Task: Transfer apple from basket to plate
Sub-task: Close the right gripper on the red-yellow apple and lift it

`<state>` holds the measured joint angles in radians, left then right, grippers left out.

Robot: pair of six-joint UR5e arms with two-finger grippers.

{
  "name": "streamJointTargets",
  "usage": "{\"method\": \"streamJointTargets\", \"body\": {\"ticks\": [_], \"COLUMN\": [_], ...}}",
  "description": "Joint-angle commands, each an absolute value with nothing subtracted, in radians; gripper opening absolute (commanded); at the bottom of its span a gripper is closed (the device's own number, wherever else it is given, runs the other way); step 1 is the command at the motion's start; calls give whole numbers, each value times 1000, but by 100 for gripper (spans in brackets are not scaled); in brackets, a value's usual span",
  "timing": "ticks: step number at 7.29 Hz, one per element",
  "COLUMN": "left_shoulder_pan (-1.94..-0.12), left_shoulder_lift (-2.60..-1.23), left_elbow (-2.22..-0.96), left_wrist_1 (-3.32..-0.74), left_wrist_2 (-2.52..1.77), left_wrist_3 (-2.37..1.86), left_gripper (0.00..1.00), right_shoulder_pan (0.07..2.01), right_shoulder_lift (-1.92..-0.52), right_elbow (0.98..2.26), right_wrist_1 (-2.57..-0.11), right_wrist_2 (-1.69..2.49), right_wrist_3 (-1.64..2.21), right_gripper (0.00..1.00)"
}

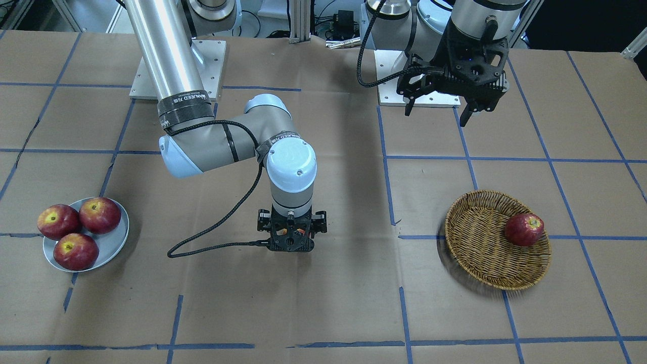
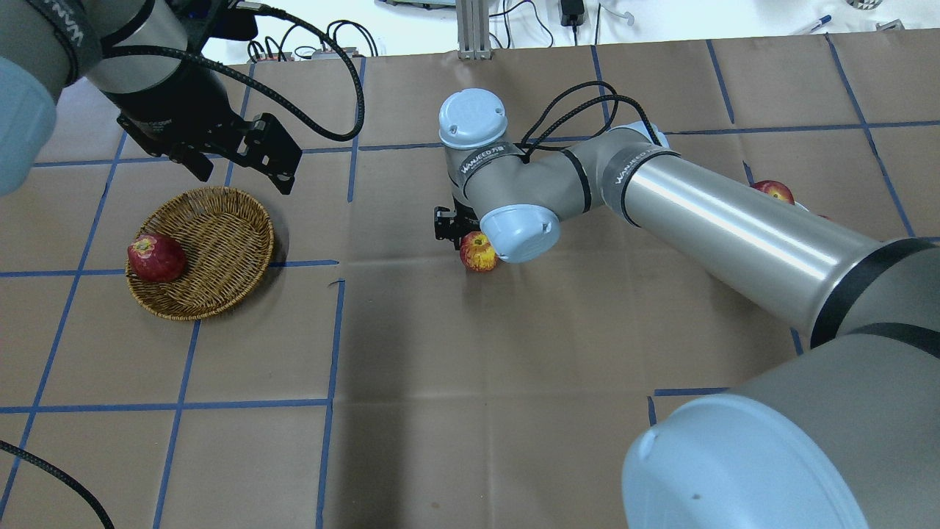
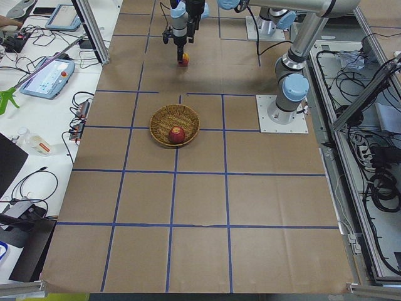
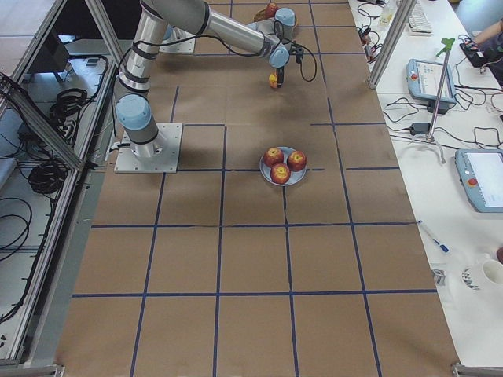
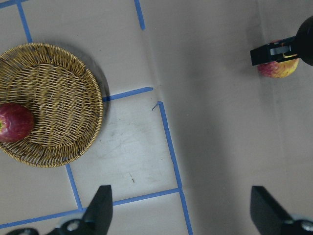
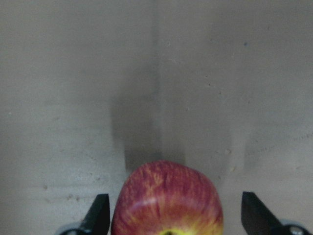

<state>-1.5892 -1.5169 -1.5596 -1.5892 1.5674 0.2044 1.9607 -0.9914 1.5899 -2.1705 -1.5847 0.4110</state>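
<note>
The striped red and yellow apple (image 2: 478,251) is at the middle of the table, between the basket and the plate. My right gripper (image 6: 176,215) stands straight down over it, open, with one finger on each side of the apple (image 6: 166,200) and a gap at one side. The wicker basket (image 2: 213,242) holds one darker red apple (image 2: 156,258) at its rim. The grey-blue plate (image 1: 113,242) carries three dark red apples. My left gripper (image 1: 440,108) is open and empty, raised behind the basket (image 1: 480,253).
The right arm's long upper link (image 2: 720,228) stretches across the table and hides most of the plate in the overhead view. Blue tape lines grid the brown paper cover. The arm base plates (image 1: 177,71) lie at the robot's side.
</note>
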Motion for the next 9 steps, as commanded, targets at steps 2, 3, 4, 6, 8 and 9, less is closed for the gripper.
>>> {"method": "streamJointTargets", "body": {"ticks": [2, 3, 4, 6, 8, 9], "left_shoulder_pan": [-1588, -1589, -1588, -1589, -1589, -1589], "left_shoulder_lift": [-1512, -1513, -1513, -1509, -1508, -1506], "left_elbow": [-1559, -1557, -1557, -1559, -1559, -1559], "left_wrist_1": [-1591, -1591, -1591, -1591, -1591, -1592], "left_wrist_2": [1571, 1571, 1571, 1571, 1571, 1571], "left_wrist_3": [207, 206, 206, 206, 206, 206], "left_gripper": [100, 100, 100, 100, 100, 100], "right_shoulder_pan": [1973, 1973, 1961, 1936, 1822, 1715], "right_shoulder_lift": [-992, -999, -1009, -1066, -1165, -1224], "right_elbow": [1583, 1580, 1551, 1403, 1393, 1420], "right_wrist_1": [-2171, -2171, -2166, -1966, -1818, -1781], "right_wrist_2": [-1585, -1585, -1583, -1598, -1595, -1598], "right_wrist_3": [411, 411, 410, 358, 237, 101], "right_gripper": [56, 54, 54, 54, 54, 54]}}
